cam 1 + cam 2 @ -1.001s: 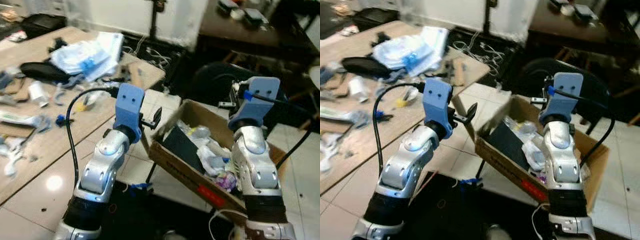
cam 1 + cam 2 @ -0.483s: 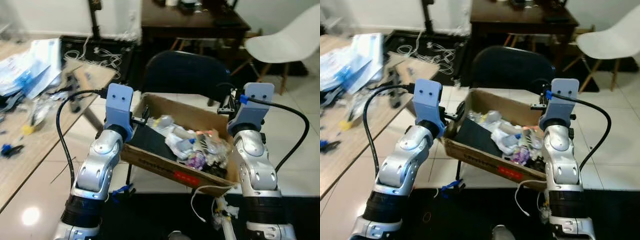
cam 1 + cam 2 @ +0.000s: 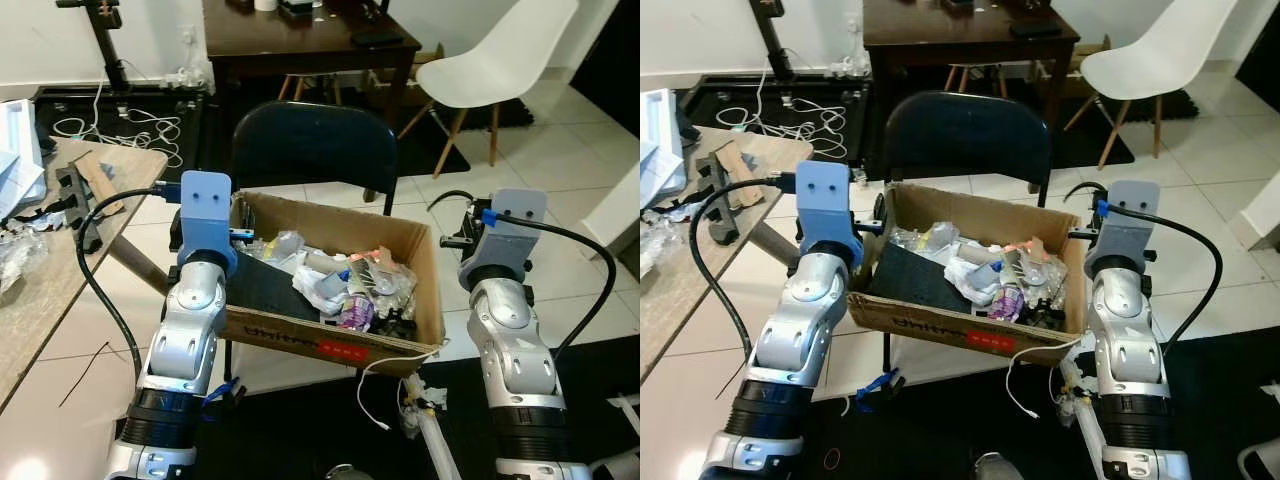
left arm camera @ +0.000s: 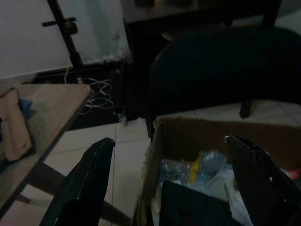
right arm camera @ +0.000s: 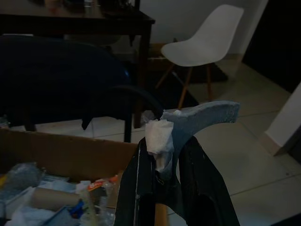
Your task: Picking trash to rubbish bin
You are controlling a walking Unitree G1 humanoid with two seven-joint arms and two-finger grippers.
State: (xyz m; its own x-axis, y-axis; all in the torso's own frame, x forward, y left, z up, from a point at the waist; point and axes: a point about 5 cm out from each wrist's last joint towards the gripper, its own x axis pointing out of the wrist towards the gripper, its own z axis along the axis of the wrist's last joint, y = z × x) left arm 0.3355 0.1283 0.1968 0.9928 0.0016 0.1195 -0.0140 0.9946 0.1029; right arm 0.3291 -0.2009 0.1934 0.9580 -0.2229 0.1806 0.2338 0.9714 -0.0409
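An open cardboard box (image 3: 300, 335) full of mixed trash rests on a dark chair (image 3: 315, 145) right in front of me. My left gripper (image 4: 169, 141) is open, with one black finger on each side of the box's left wall (image 4: 153, 155). In the head view it sits behind its blue wrist mount (image 3: 205, 215). My right gripper (image 5: 164, 146) hovers just beyond the box's right wall (image 5: 66, 153), shut on a white paper wad (image 5: 157, 136) and a grey curved scrap (image 5: 207, 115).
A wooden table (image 3: 40, 300) with clutter and loose cardboard stands to my left. Behind the chair are a dark wooden table (image 3: 300, 35), floor cables (image 3: 110, 115) and a white chair (image 3: 500, 60). A white cord (image 3: 370, 385) hangs from the box front.
The camera has swung right, away from the cluttered table, so the box now sits centred between my arms. Both arms keep their raised pose.
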